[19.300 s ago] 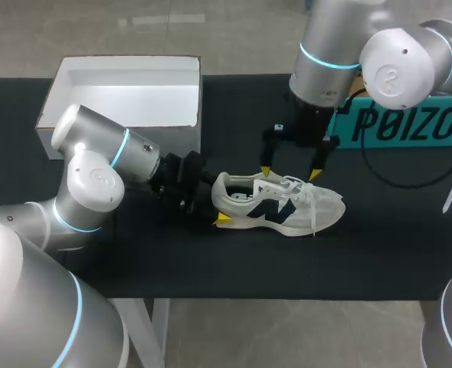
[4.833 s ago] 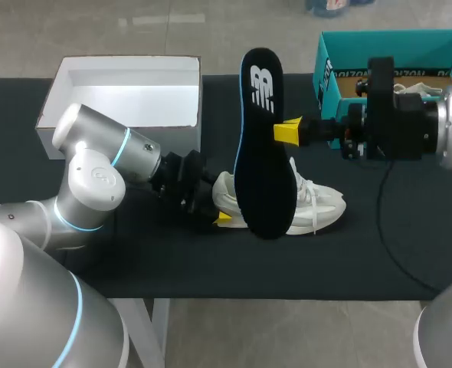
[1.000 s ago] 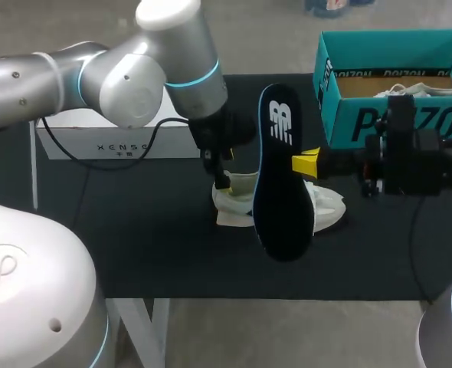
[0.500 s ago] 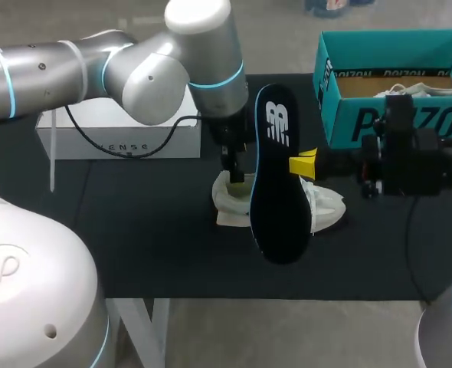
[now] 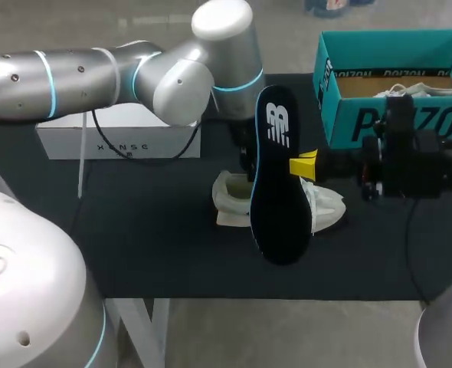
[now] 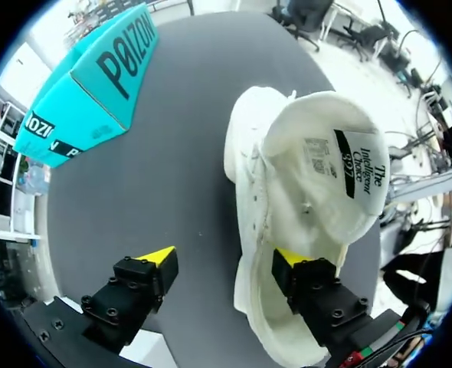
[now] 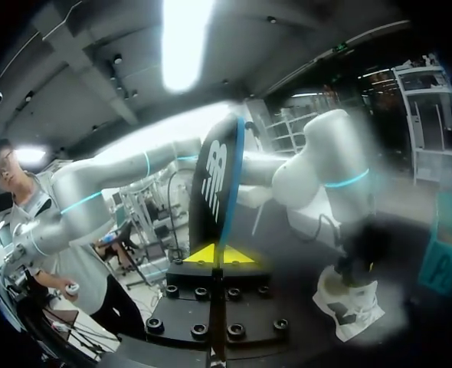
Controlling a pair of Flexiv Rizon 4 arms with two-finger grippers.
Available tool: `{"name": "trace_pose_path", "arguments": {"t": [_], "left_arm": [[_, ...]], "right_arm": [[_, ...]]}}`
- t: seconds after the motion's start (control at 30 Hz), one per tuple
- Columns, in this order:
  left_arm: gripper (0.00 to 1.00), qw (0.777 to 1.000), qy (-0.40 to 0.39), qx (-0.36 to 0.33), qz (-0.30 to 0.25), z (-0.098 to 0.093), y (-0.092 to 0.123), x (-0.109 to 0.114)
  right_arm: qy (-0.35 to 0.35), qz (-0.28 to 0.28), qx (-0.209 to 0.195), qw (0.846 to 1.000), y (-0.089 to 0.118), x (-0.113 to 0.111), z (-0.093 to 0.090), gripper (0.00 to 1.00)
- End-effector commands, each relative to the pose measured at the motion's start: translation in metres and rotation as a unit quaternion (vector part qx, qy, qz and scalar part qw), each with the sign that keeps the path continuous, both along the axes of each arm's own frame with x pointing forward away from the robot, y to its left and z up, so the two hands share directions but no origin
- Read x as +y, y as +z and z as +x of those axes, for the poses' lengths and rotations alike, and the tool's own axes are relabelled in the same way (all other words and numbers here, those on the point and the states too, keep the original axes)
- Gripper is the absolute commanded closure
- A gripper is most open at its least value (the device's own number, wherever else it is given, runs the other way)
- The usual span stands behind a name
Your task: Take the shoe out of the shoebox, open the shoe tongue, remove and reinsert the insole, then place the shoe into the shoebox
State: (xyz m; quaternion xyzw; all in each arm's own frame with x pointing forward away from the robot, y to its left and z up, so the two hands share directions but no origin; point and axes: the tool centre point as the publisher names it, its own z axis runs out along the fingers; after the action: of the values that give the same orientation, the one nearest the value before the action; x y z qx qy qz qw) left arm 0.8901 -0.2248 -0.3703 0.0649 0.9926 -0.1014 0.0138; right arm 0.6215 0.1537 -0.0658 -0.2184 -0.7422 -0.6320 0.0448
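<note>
The white shoe [image 5: 327,207] lies on its sole on the black table [image 5: 134,230], its tongue [image 6: 325,169] folded open. My left gripper [image 6: 223,261] is open over the heel end. One fingertip [image 6: 291,257] sits inside the shoe opening and the other [image 6: 155,257] stands outside over the table, with the shoe's side wall between them. In the head view the dark, blue-rimmed insole [image 5: 278,184] hides that gripper. The insole stands upright above the shoe, and my right gripper [image 5: 304,165] is shut on its edge. The right wrist view shows the insole's logo side between the yellow tips.
The teal shoebox [image 5: 379,119] stands at the back right with another white shoe [image 5: 417,90] in it. A white box [image 5: 119,142] sits at the back left behind my left arm [image 5: 157,77]. A cable hangs from that arm.
My left arm has swung to the right, and its gripper has gone behind the insole at the shoe's heel. The right gripper and the insole have moved up.
</note>
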Motion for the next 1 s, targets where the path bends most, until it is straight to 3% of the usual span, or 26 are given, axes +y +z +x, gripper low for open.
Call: {"name": "trace_pose_path", "arguments": {"t": [0.03, 0.2, 0.5, 0.63, 0.73, 1.0], "left_arm": [[1.00, 1.000, -0.008, 0.008, 0.010, 0.004, -0.014, -0.014], [1.00, 0.999, -0.016, 0.022, 0.020, -0.006, -0.018, -0.020], [1.00, 0.999, -0.016, 0.022, 0.020, -0.006, -0.018, -0.020], [1.00, 0.988, -0.142, 0.038, 0.058, 0.004, -0.017, -0.021], [1.00, 0.962, -0.264, 0.042, 0.058, 0.000, -0.008, -0.023], [1.00, 0.961, -0.268, 0.027, 0.066, -0.002, -0.005, -0.023]], "right_arm": [[-0.073, -0.028, -0.008, 0.997, 0.004, 0.004, -0.008, 1.00], [-0.073, -0.028, -0.008, 0.997, 0.004, 0.004, -0.008, 1.00], [-0.073, -0.028, -0.008, 0.997, 0.004, 0.004, -0.008, 1.00], [-0.073, -0.028, -0.008, 0.997, 0.004, 0.004, -0.008, 1.00], [-0.073, -0.028, -0.008, 0.997, 0.004, 0.004, -0.008, 1.00], [-0.073, -0.028, -0.008, 0.997, 0.004, 0.004, -0.008, 1.00]]}}
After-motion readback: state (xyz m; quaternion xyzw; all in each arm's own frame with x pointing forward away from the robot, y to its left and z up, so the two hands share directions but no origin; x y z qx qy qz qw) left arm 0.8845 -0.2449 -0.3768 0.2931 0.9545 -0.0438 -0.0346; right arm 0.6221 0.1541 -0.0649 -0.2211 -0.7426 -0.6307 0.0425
